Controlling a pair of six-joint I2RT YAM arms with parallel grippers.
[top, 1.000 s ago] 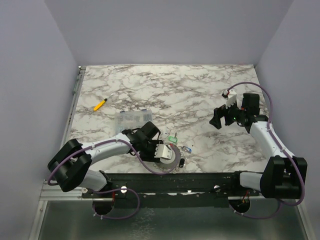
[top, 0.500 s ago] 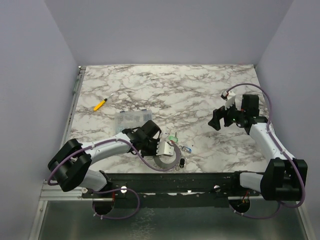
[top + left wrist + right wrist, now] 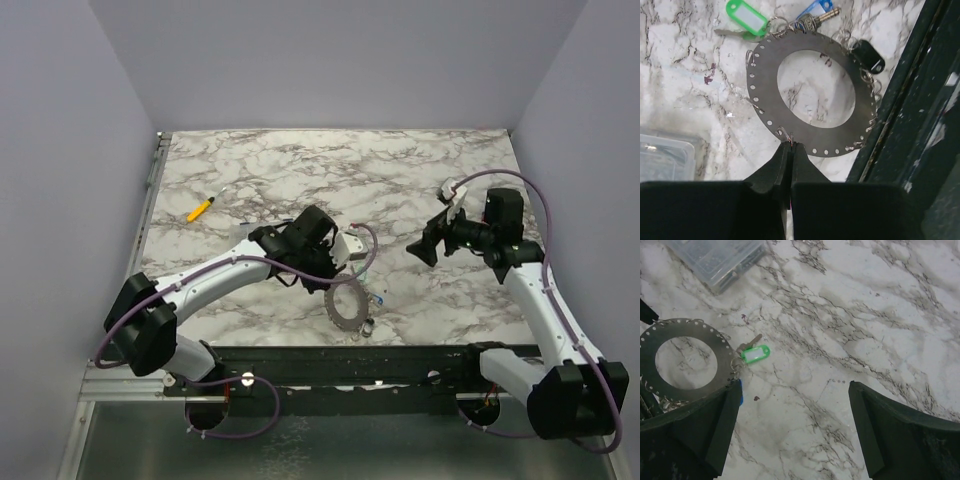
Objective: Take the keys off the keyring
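My left gripper was pressed fully closed, its tips meeting right at the near rim of the keyring, though I could not tell whether they pinched one of the small wire loops there. My right gripper hung spread wide, holding nothing. The clear box sat near the ring on the marble table, its contents too blurred to name, and the keyring was tilted, its near rim lifted off the table, with the green-headed key and blue-headed key on the side away from my left fingertips.

Cut off at frame edge: clear box; blue key mostly hidden behind right tool.
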